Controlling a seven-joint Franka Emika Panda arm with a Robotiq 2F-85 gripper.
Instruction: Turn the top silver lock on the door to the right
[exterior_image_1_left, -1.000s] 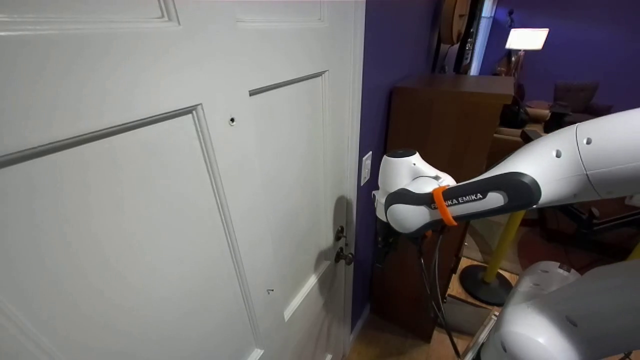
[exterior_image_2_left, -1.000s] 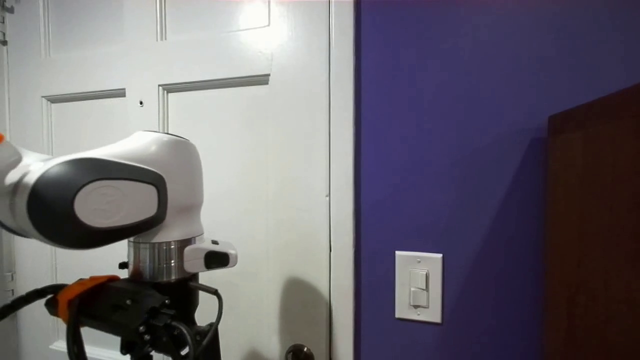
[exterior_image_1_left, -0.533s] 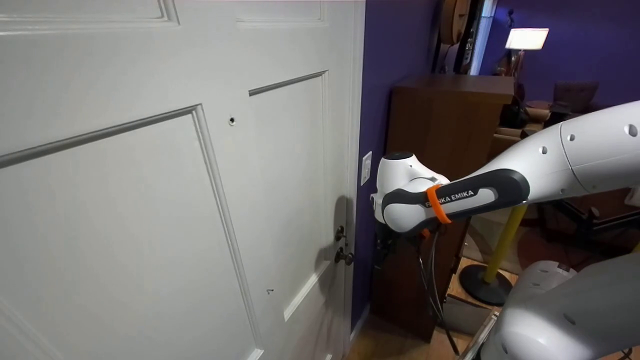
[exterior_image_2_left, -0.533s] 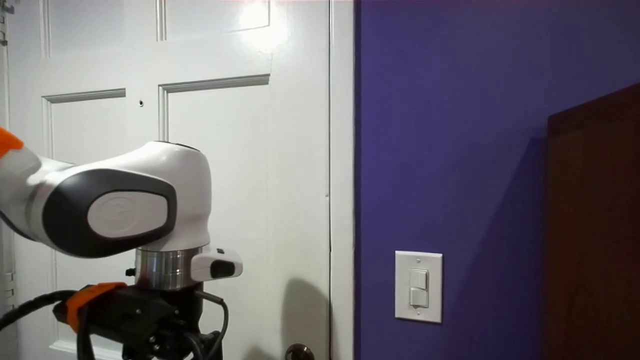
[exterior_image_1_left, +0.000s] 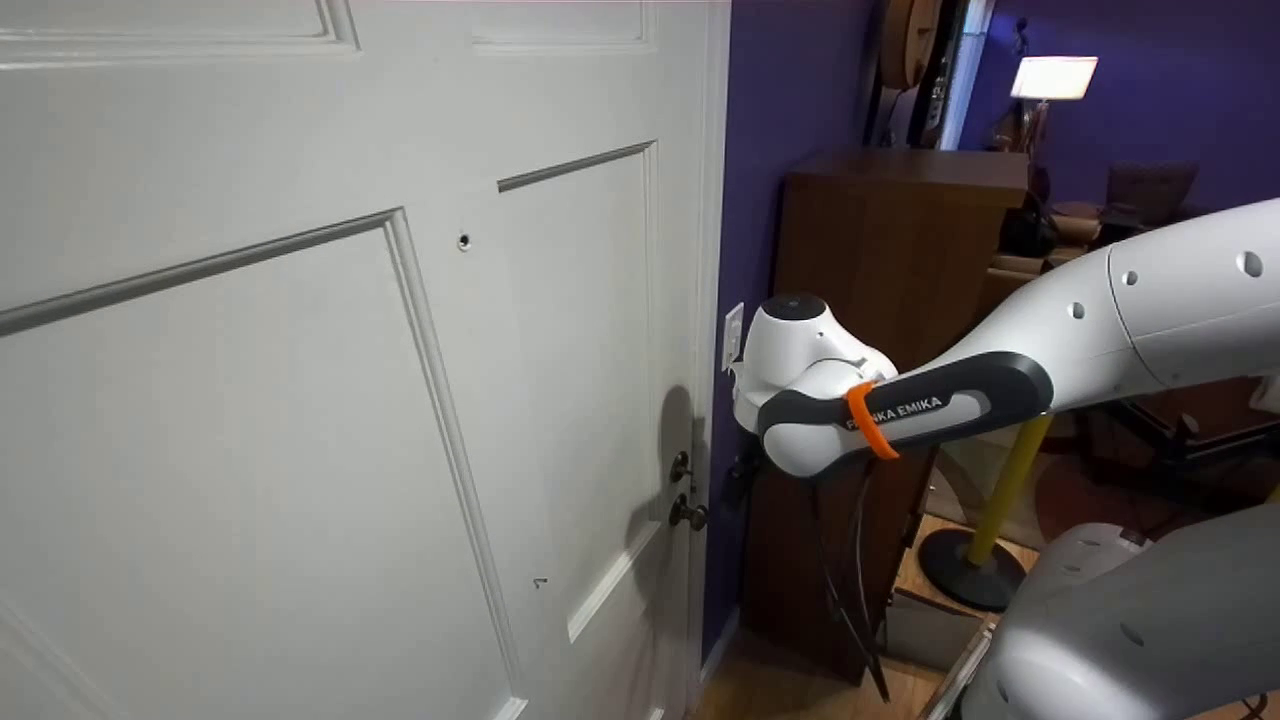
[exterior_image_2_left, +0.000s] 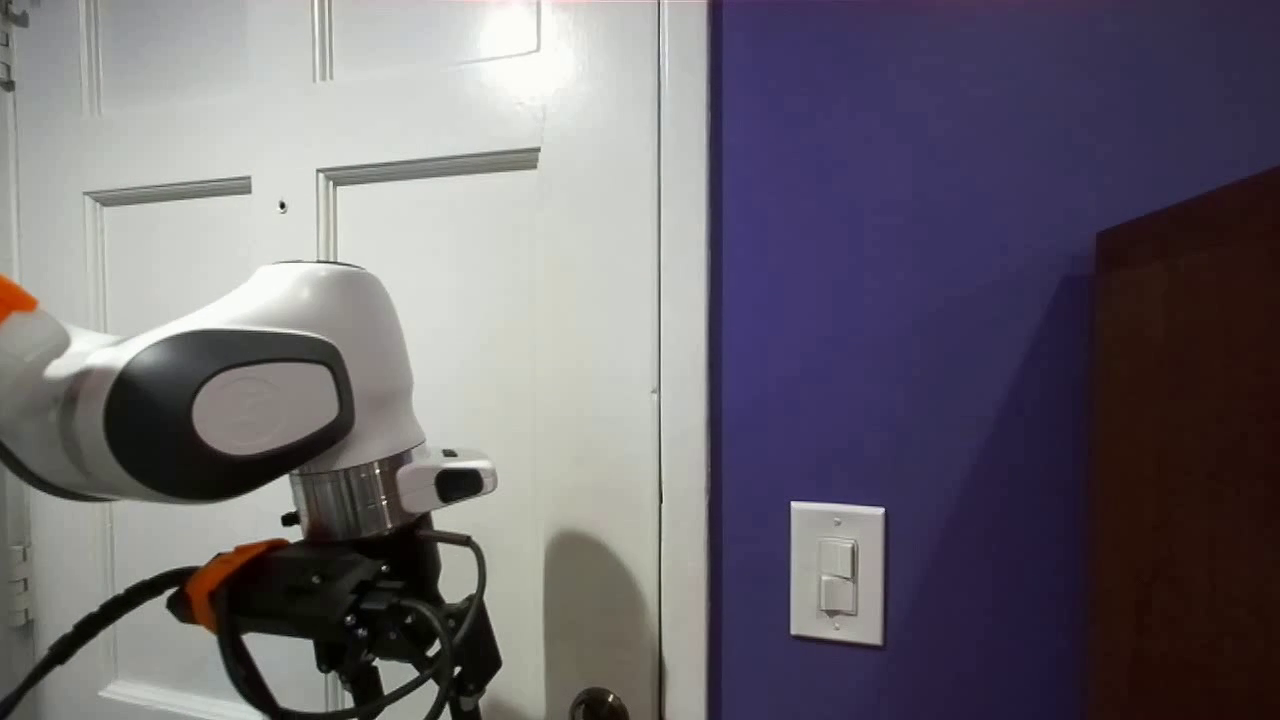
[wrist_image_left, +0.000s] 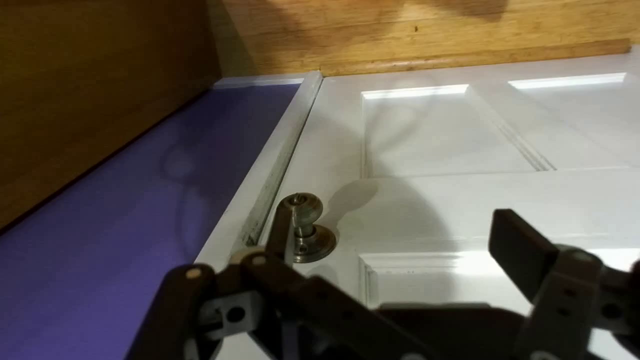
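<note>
Across the left of the frame, in an exterior view, stands the white door (exterior_image_1_left: 350, 400), the brown cabinet (exterior_image_1_left: 885, 260) to its right. From the right edge, the robot arm (exterior_image_1_left: 1080, 335) extends leftward. At the wrist view's bottom, its gripper (wrist_image_left: 400, 237) is released, fingers spread apart. Lower right in an exterior view is the switch plate (exterior_image_2_left: 838, 574). Near the door's right edge sits the knob (exterior_image_1_left: 688, 514), the top lock (exterior_image_1_left: 681, 467) just above it.
</note>
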